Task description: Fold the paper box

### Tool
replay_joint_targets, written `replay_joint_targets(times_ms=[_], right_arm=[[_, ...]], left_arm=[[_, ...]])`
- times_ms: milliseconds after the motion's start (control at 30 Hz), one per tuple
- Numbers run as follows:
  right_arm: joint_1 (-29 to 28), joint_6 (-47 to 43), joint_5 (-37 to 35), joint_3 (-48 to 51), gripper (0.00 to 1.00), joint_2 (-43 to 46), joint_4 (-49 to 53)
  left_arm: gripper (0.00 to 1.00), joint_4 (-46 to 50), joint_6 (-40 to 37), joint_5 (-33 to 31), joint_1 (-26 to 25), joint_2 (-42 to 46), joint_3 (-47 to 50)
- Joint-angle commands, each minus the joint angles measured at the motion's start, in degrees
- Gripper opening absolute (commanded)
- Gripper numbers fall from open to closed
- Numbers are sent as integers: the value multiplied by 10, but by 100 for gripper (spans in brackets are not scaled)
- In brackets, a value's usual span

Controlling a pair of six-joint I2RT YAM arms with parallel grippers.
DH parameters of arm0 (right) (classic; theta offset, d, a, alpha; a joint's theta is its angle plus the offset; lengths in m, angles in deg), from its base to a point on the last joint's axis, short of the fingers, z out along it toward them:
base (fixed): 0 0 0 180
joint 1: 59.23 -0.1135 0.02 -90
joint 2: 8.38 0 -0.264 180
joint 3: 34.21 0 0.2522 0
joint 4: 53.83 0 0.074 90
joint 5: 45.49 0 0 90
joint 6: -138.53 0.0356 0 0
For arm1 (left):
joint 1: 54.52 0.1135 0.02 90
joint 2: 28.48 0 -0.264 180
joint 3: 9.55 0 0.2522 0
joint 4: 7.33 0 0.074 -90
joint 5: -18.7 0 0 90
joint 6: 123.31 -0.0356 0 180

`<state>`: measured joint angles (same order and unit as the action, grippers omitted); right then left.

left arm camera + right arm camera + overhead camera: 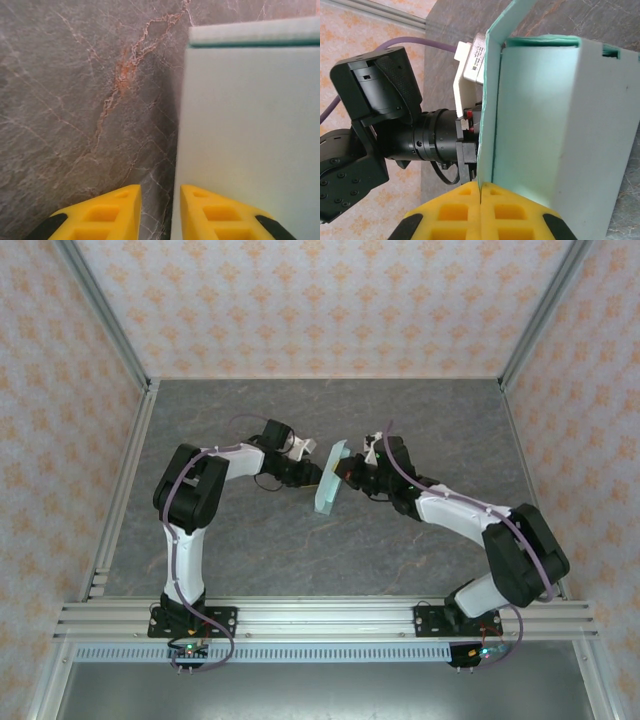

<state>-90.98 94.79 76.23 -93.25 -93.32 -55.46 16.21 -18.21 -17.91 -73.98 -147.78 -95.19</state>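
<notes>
- At the near edge of the table (250, 550), a grey marbled slab, we see an aluminium rail (320, 615) that carries the two arm bases side by side.
- From those bases, both arms bend inward and meet around the middle of the table.
- The paper box (330, 483) is there between the two wrists. From above it is a narrow strip of pale mint-green card standing on edge, slightly tilted. We cannot tell whether its lower edge touches the table.
- In the right wrist view, the right gripper (481, 189) has its yellow fingers pressed together. They pinch one thin upright wall of the paper box at its near edge.
- In the same view, a broad panel folds away to the right of that pinched wall. A further panel lies beyond it, with a small slot near the top right corner.
- Just behind the pinched wall, the black left arm (395, 135) comes in from the left, its front end right against the far face of the card.
- In the left wrist view, the left gripper (160, 191) has its yellow fingers parted, with marbled table showing in the gap.
- The card's straight edge runs down into that gap beside the right-hand finger, and a flat mint panel spreads to the right of it. We cannot tell whether that finger touches the card.
- Beyond the arms, the table runs bare to the far side.
- Furthest back, walls (320, 300) papered in white with an orange motif close in the table at the back and on both sides.
</notes>
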Motion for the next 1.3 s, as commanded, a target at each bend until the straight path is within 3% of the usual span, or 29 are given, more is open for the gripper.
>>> replay_joint_targets(times_ms=[0,267,400,667,767,867,967,1100,1267], right_arm=[[0,-16,1,-21,0,-14,-1],[2,-38,-31,-20,0,-31,54],[12,-47,-48,-16,0,-32,74],[14,-56,-49,-31,0,-41,89],[14,-56,-52,-30,0,-41,89],[13,-63,-54,-32,0,-42,97],[14,-66,-53,-33,0,-49,98],[14,-63,-42,-41,0,-61,92],[14,-64,-43,-44,0,-60,94]], left_arm=[[28,42,-1,-17,-16,-31,17],[29,50,1,-47,-16,-2,23],[31,48,13,-114,-13,42,41],[46,38,41,-295,-6,210,116],[48,-6,62,-310,-11,304,189],[57,-57,72,-325,-57,403,265],[64,-67,47,-379,-139,453,290],[74,-121,28,-421,-191,461,327],[83,-104,-26,-522,-247,415,288]])
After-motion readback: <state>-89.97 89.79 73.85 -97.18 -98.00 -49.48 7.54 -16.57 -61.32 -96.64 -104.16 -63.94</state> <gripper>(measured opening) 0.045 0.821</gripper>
